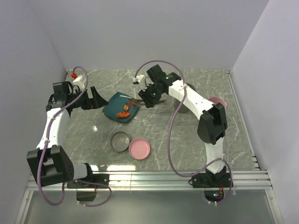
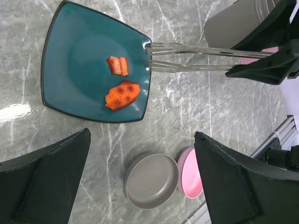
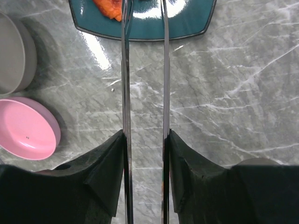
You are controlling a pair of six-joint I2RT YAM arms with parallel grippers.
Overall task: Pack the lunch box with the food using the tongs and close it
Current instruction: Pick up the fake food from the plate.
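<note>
Two orange-red food pieces lie on the teal square plate. My right gripper is shut on the silver tongs, one finger pressed against each arm. The tongs' arms stand apart, and their tips reach the plate's right rim, just short of the food. In the top view the right gripper sits right of the plate. My left gripper hangs open and holds nothing, left of the plate. A grey round lunch box part and a pink one lie side by side on the table.
Another grey round container and a pink piece stand at the right, partly behind the right arm. A red end piece sits on the left arm's purple cable. White walls close in the marble table on three sides.
</note>
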